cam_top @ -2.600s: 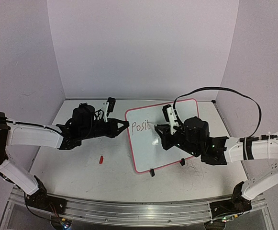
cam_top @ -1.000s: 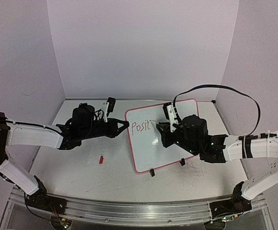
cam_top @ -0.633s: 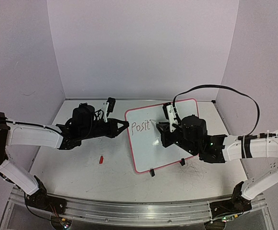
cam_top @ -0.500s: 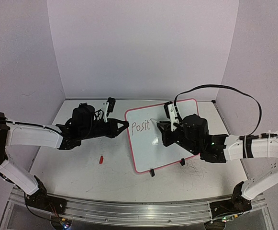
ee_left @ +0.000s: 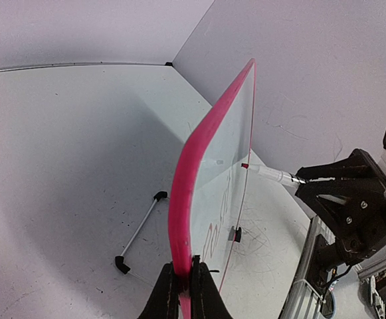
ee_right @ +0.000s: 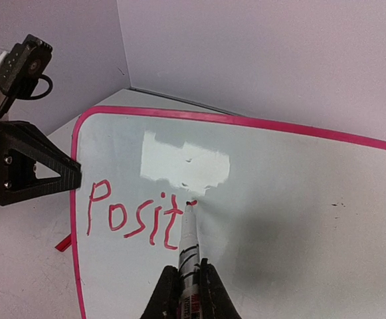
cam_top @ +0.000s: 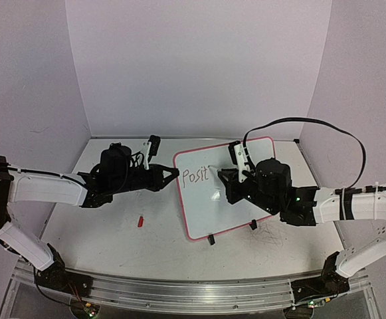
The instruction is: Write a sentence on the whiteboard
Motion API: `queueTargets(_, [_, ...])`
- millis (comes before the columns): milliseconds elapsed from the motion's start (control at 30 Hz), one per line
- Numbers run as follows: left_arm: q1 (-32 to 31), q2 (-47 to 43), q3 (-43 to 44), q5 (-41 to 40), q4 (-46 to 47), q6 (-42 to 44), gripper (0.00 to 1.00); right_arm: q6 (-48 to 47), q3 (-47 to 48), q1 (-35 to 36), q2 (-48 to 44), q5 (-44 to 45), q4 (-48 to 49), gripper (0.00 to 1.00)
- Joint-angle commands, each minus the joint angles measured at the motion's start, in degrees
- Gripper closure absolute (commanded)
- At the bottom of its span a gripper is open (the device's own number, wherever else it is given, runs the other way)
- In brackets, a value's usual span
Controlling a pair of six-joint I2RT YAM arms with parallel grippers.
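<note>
While the right gripper (ee_right: pixel 189 292) is clamped on a red-tipped marker (ee_right: pixel 188 242), we are partway through the first word of the sentence (ee_right: pixel 134 214). The whiteboard (cam_top: pixel 206 209) stands tilted on the bench (cam_top: pixel 106 229), roughly midway between the two arms, with its written face turned toward the right arm. The left gripper (ee_left: pixel 185 287) is closed on the pink frame at the whiteboard's left edge, which we judge is bracing it against the push of the marker.

On the whiteboard's upper left area we read five red letters, "Posit", close to the left frame. The marker tip meets the surface just to the right of the "t", near its top, where a tiny red mark shows; we take this as the start of the next letter. Everything to the right of the lettering and all of the whiteboard's lower half is unmarked, apart from a bright glare patch above the letters.

So, by our judgement, only a small part is done: the rest of this word and the other words are left to write. A small red piece, perhaps the marker's cap (cam_top: pixel 140 221), lies on the bench to the left of the whiteboard's lower corner.
</note>
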Motion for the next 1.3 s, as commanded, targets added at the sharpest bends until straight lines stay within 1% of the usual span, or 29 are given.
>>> queueTargets(0, [0.3,-1.7,1.8,-1.4,-1.1,2.8,1.0,0.9,-0.1,-0.2,0.4,1.0,0.1,1.0])
queueTargets(533, [0.3,-1.9,1.7,-1.5,-1.1,3.0,1.0,0.9,0.6,-0.2,1.6,1.4,-1.0,1.0])
queueTargets(1267, [0.3,-1.8,1.8,-1.5,-1.3,3.0,1.0,3.3,-3.4,1.0,0.3,1.3,-2.4,1.0])
